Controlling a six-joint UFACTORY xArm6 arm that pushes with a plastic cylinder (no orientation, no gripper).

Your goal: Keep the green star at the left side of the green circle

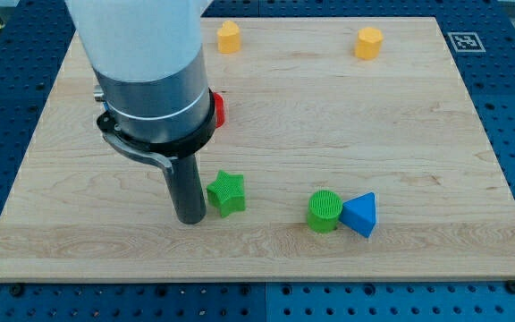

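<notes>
The green star [226, 192] lies on the wooden board, left of centre near the view's bottom. The green circle [325, 211], a short cylinder, stands to the star's right with a clear gap between them. My tip [190, 218] is at the end of the dark rod, just left of the green star, touching or almost touching its left side. The arm's large white and grey body hides the board above and left of the star.
A blue triangle [360, 215] touches the green circle's right side. Two yellow blocks [229, 38] [369, 42] sit near the view's top. A red block [219, 108] is mostly hidden behind the arm. The board's bottom edge [257, 279] runs close below.
</notes>
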